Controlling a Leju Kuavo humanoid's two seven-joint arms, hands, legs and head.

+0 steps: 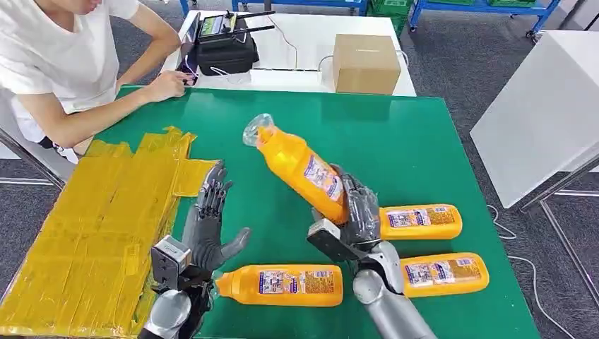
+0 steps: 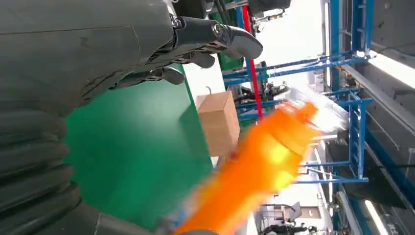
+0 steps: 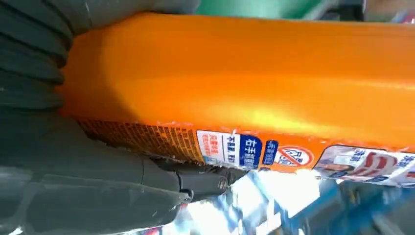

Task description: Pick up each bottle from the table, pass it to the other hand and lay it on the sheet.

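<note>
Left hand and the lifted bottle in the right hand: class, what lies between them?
Bare green table; the head view shows open left hand apart from lifted bottle in the right hand.

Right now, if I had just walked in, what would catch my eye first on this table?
Probably the orange bottle held up at a slant over the green table by the robot's right hand. Its left hand waits open beside the yellow sheet. Three more bottles lie flat at the near edge: one by the left hand, two on the right.
</note>
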